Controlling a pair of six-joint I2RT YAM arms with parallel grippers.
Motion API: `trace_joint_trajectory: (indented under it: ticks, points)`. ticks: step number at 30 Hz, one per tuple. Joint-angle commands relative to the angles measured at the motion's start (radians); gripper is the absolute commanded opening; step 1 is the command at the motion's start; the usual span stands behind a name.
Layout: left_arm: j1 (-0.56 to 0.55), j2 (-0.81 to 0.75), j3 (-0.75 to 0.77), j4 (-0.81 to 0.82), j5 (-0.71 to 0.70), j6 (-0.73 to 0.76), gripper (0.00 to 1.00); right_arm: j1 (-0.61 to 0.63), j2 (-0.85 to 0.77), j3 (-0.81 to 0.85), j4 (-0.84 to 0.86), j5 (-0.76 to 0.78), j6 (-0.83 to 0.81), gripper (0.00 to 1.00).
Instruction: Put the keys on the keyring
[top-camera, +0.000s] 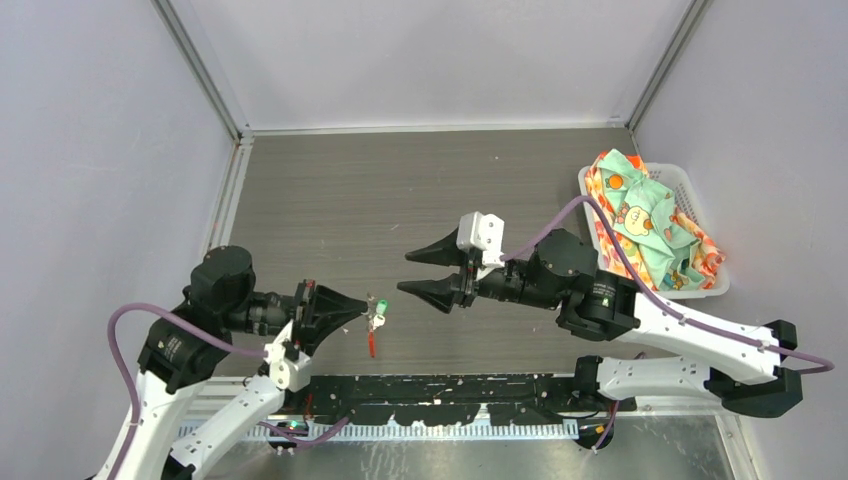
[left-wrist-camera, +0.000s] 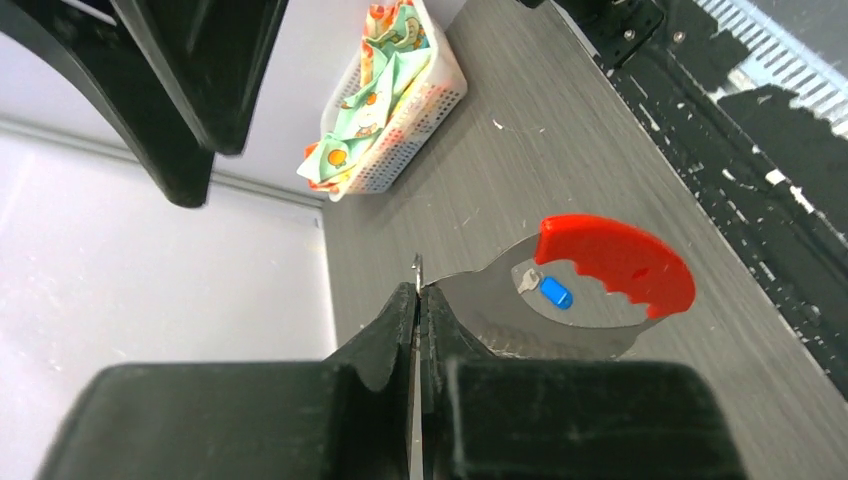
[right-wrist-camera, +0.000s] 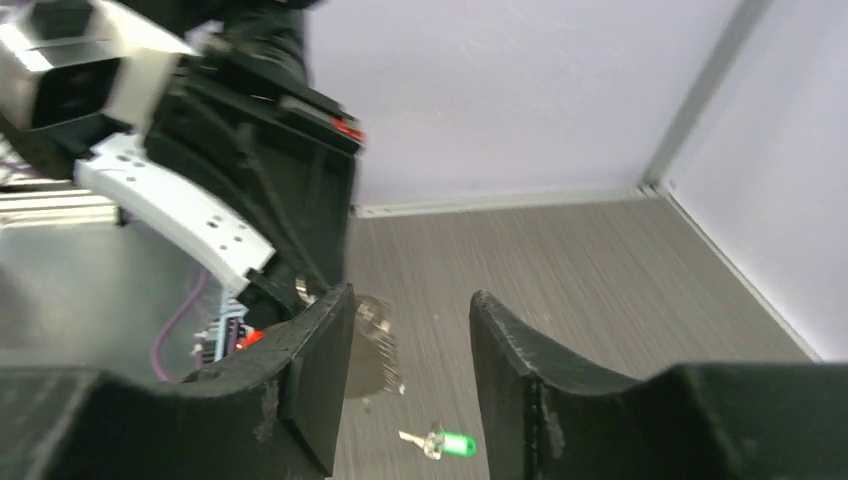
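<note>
Left gripper (top-camera: 362, 312), high over the near left of the table (top-camera: 400, 190), is clamped shut with its tips pressed together on a thin sliver of metal that pokes out between them, which looks to be part of the keyring (top-camera: 373, 340). The keyring's red loop hangs just past and below those tips, above the dark edge strip. From the left wrist the loop shows as a red arc over a silvery-grey piece, and the blue key (left-wrist-camera: 556, 293) shows through the opening in that grey piece, on the table beyond. The green key (top-camera: 381, 306) lies on the table, well below the left gripper's tips, blade pointing back toward the left arm. A little farther in, the right gripper (top-camera: 405, 272) points at the left one with its jaws standing apart and nothing between them, the green key well below and ahead of the gap. Far right, a white basket (top-camera: 700, 285) of patterned cloths (top-camera: 645, 215) stands by the wall.
</note>
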Motion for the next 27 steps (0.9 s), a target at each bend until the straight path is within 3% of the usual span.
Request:
trace_joint_trajectory:
  ticks: [1, 4, 8, 11, 13, 18, 20, 23, 27]
  points:
    - [-0.003, -0.034, -0.024, -0.035, 0.042, 0.226, 0.0, -0.009, -0.045, -0.052, -0.082, 0.303, 0.227, 0.54]
    - [-0.003, -0.042, -0.03, -0.035, 0.045, 0.211, 0.0, -0.026, -0.074, -0.096, -0.178, 0.46, 0.402, 0.56]
    - [-0.002, -0.04, -0.036, -0.027, 0.049, 0.144, 0.0, -0.045, -0.089, -0.124, -0.425, 0.614, 0.697, 0.58]
    - [-0.003, -0.046, -0.059, 0.073, 0.046, -0.042, 0.0, -0.049, -0.094, -0.158, -0.619, 0.664, 0.872, 0.57]
    - [-0.001, -0.054, -0.085, 0.16, 0.039, -0.176, 0.0, -0.051, -0.092, -0.196, -0.652, 0.643, 0.901, 0.57]
    - [-0.002, -0.062, -0.129, 0.288, 0.041, -0.418, 0.0, -0.124, -0.027, -0.317, -0.493, 0.707, 0.86, 0.56]
    - [-0.002, -0.057, -0.131, 0.325, 0.017, -0.498, 0.0, -0.212, 0.015, -0.39, -0.343, 0.619, 0.883, 0.55]
    - [-0.002, -0.049, -0.109, 0.326, -0.014, -0.539, 0.0, -0.259, 0.112, -0.489, -0.183, 0.623, 0.939, 0.52]
    - [-0.002, -0.038, -0.087, 0.29, -0.044, -0.551, 0.0, -0.279, 0.261, -0.485, -0.095, 0.593, 1.042, 0.49]
